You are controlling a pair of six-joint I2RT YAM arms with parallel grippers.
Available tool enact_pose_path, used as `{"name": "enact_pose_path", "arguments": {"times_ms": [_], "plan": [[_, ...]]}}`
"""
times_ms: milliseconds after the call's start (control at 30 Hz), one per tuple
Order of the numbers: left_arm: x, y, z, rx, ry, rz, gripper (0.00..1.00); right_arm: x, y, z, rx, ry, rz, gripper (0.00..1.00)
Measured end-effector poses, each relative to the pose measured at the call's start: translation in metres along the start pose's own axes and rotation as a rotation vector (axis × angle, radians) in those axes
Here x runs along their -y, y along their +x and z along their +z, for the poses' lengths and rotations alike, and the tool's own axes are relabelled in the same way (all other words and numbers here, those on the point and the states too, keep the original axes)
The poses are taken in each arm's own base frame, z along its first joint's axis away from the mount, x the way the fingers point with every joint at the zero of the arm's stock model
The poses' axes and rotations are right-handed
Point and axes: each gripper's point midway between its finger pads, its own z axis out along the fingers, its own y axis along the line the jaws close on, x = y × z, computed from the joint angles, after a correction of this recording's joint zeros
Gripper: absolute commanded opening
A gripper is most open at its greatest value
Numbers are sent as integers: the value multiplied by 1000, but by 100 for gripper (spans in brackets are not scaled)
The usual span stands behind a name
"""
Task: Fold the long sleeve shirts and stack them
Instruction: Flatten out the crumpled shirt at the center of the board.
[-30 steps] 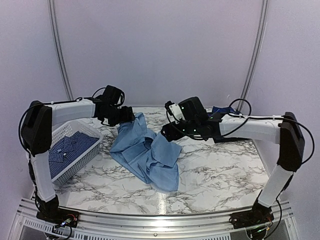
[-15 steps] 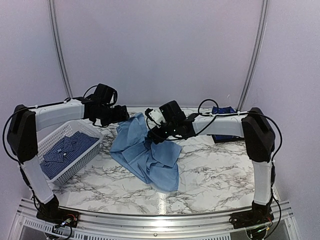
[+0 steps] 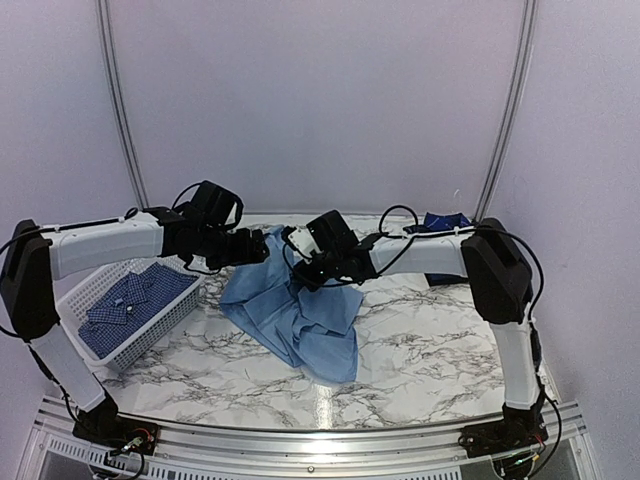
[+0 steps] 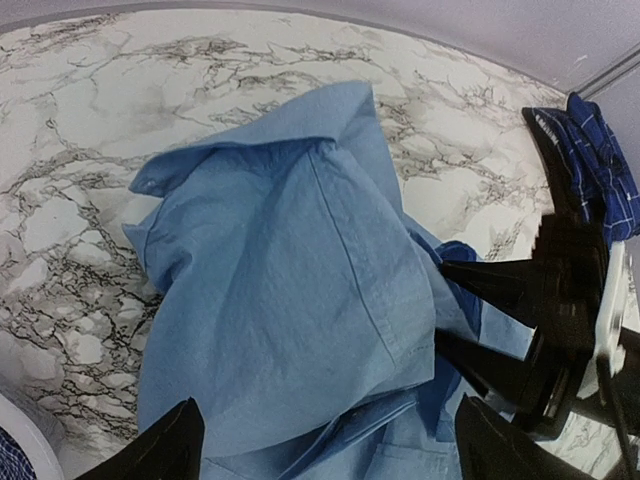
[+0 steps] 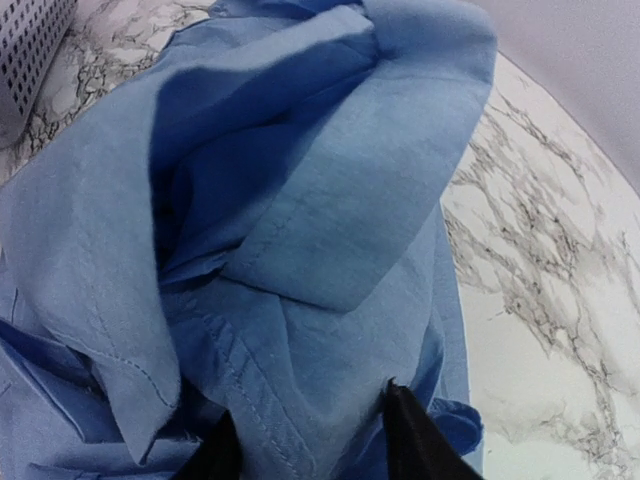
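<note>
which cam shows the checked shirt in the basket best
Top external: most of the checked shirt shows, lying in the basket. Left wrist catches only a sliver at its bottom-left corner; right wrist shows just basket wall, no shirt.

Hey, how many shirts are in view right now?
3. A light blue shirt lies crumpled mid-table, a check shirt sits in the white basket at the left, and a navy plaid shirt lies at the far right. Others could be hidden underneath.

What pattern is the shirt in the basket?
Basket shirt: small blue-and-white check, clearest in top external view.
</note>
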Motion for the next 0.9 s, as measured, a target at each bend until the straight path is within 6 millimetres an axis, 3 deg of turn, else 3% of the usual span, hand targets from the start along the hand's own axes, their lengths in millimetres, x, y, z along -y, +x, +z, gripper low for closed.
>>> {"name": "enact_pose_path", "arguments": {"times_ms": [67,300,533,700,900], "plan": [[2,8,2,-17,-1,3,90,7,2,2,-9,27,25,1],[18,24,2,-35,13,29,81,49,9,-9,-28,165,187,0],[27,54,23,-104,2,88,75,97,19,-64,-63,322,364,0],[29,78,42,-171,-4,129,73,123,42,-101,-86,395,471,0],[31,84,66,-193,-20,166,72,145,66,-108,-128,431,528,0]]}}
